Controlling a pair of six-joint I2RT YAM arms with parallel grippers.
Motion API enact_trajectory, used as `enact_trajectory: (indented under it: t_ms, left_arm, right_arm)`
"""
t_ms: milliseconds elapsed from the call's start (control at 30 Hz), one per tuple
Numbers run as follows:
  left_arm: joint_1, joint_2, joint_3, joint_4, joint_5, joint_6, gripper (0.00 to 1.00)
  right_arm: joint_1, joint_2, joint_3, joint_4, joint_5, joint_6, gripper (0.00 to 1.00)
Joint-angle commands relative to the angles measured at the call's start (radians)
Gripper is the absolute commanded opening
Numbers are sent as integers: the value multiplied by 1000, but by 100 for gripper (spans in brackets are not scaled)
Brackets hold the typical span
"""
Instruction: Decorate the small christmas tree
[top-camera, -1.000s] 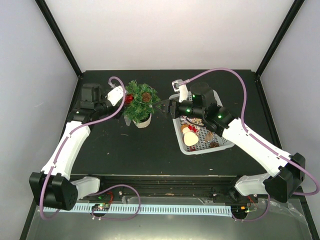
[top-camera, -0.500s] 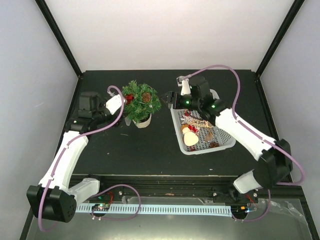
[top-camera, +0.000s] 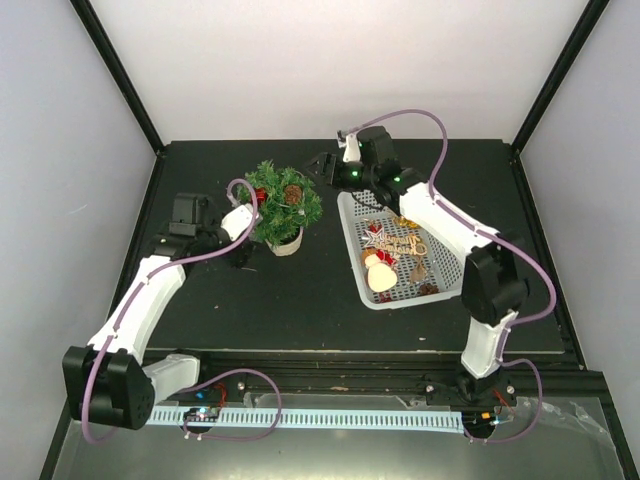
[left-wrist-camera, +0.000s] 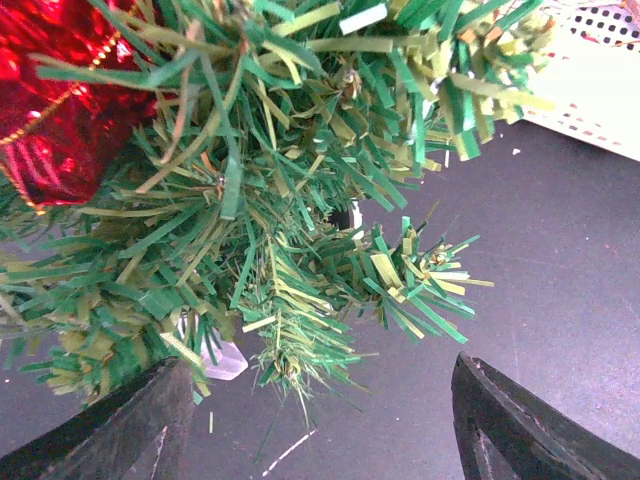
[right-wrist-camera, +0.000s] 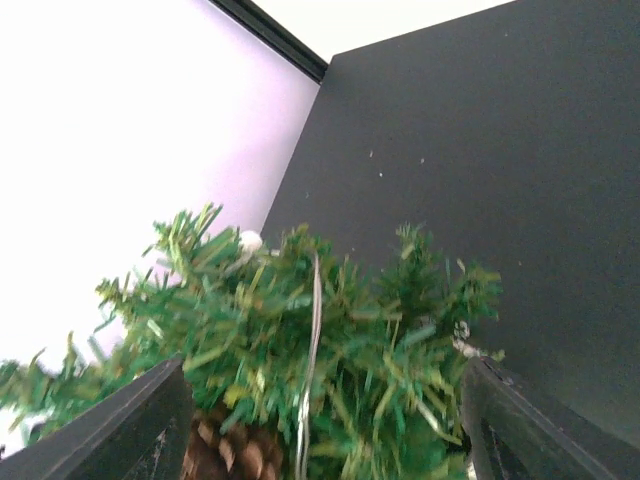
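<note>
Overhead and wrist views of a two-arm decorating set-up. The small christmas tree (top-camera: 285, 202), a bushy artificial green one with dense needle sprigs in a round white pot (top-camera: 285, 241), stands upright on the black table (top-camera: 300, 300), at about 11 o'clock from the table's centre. It already carries a red foil ornament (left-wrist-camera: 50, 100) on its 9 o'clock side and a brown pinecone (top-camera: 292, 192) near the crown. A thin pale thread (right-wrist-camera: 312, 340) hangs among the top sprigs.

A white perforated plastic basket (top-camera: 452, 288) holding further ornaments lies at 3 o'clock of the tree, near it but apart.

The left gripper (top-camera: 250, 207) sits at 9 o'clock of the tree, its jaws spread and empty, with the lower sprigs just in front of them. The right gripper (top-camera: 322, 166) hangs at 1 o'clock of the tree, above the crown, with its jaws likewise spread and holding nothing.

Handling, as a judgement: the tree looks light and top-heavy, so a sideways push would probably tip or slide it. The sprigs appear soft and springy and would yield under a grip. The smooth, stiff pot, or the stem just above it, is the sounder place to steady it, while ornaments hook over the outer sprig tips.
</note>
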Motion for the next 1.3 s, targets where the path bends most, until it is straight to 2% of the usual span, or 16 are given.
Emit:
enact_trajectory:
  t_ms: [0,267,567,700,1133,1267]
  left_arm:
    - [7,35,4,36,25,6,72]
    - [11,67,-16,127,-100,-13,72]
    - [61,53,-25,192,-151,-4,73]
    - [88,65,-16,207,-152,-2,73]
    - [158,120,43,233,-138,18,73]
    - [164,153,64,247,-121,13,73]
  right_arm:
    - [-16,88,91,61,-76,62,74]
    - [-15,152,92,213,-187,179,74]
    - [-7,44,-197,635,-313,399,74]
    - [7,38,-276,776,-357,487,74]
    - [108,-94,-492,848,-312,493,73]
    - [162,-125,-520,806,-287,430,73]
